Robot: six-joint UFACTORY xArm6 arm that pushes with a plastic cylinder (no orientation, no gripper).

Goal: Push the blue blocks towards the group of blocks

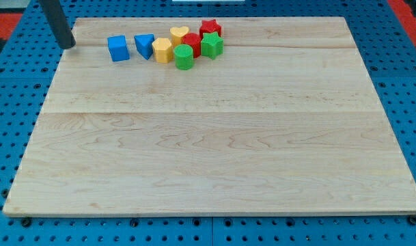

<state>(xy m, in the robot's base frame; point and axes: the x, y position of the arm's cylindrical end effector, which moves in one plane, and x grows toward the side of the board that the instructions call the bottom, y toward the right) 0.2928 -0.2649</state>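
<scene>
A blue cube (117, 48) and a blue triangular block (145, 46) lie near the view's top left on the wooden board (214, 137). Just to their right is a tight group: a yellow hexagonal block (162, 50), a yellow heart (179, 35), a green cylinder (184, 57), a red block (192, 43), a green star (212, 45) and a red star (210, 29). The blue triangular block touches or nearly touches the yellow hexagonal block. The blue cube sits a small gap left of it. My tip (68, 45) is at the board's left edge, left of the blue cube.
The board rests on a blue perforated table (16, 102). Red flooring (407, 14) shows at the view's top corners.
</scene>
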